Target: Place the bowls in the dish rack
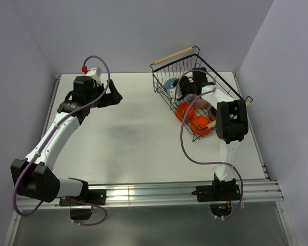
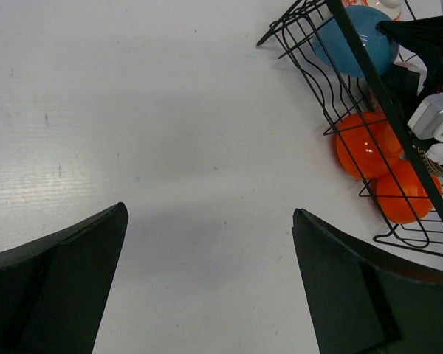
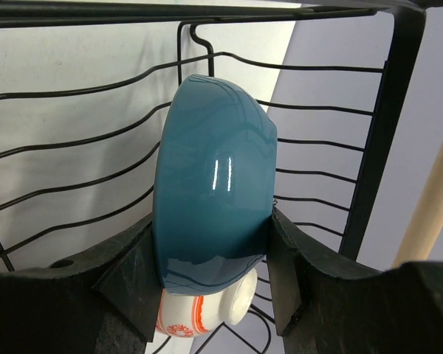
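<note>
- The right tool (image 3: 210,273) is clamped across the blue bowl (image 3: 207,169). One pad sits on each side, and the bowl is held on edge with its outer wall facing the wrist camera.
- The blue bowl hangs inside the dish rack (image 3: 387,110), near an end wall. It is just above the orange-and-white patterned bowl (image 3: 199,313), and I cannot tell whether the two touch.
- I judge this to be the setting-down step. Lower the bowl until its rim catches between the floor wires beside the patterned bowl.
- Part the pads only once the wires carry the bowl, since a bowl let go on edge is likely to roll or tip.
- Then lift straight out, keeping the pads clear of the side wires and the wooden handle (image 3: 435,192).
- The left tool (image 2: 209,214) is spread wide and holds nothing. It hovers over bare worktop (image 2: 133,110), well apart from the rack.
- Six bowls can be counted, all in the rack: one blue, one orange-and-white patterned, two plain orange, one pinkish and one dark brown.
- The right arm may hide more bowls, and none shows outside the rack.
- There are two tools, one rack and two wooden handles, the nearer handle mostly behind the arm.
</note>
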Action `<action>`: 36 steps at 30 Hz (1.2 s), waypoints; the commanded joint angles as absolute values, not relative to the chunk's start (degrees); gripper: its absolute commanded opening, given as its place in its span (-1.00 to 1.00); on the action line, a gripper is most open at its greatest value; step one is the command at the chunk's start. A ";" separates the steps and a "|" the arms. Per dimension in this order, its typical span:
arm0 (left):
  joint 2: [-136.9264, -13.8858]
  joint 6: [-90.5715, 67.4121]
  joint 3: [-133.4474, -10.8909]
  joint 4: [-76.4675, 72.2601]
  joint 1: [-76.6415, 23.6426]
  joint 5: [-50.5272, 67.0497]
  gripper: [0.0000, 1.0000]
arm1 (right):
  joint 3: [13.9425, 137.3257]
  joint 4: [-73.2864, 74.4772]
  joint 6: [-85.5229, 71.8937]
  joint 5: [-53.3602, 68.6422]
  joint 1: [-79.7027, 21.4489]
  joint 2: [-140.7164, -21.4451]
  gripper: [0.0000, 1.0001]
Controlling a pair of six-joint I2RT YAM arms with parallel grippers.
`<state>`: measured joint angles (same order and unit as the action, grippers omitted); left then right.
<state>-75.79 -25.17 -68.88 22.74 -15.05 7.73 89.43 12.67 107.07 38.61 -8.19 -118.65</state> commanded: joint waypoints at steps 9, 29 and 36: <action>-76.73 -23.73 -71.19 20.39 -13.54 7.91 0.99 | 90.96 13.44 110.39 36.57 -9.75 -120.06 0.26; -78.84 -23.64 -73.91 21.88 -11.95 9.75 0.99 | 91.58 22.93 116.54 30.33 -10.20 -118.39 0.63; -79.19 -23.12 -74.88 22.41 -11.34 10.37 0.99 | 90.00 26.54 120.67 26.28 -10.46 -117.77 0.64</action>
<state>-79.13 -24.08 -72.14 22.70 -11.90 8.88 91.09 22.13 110.98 31.07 -10.35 -119.70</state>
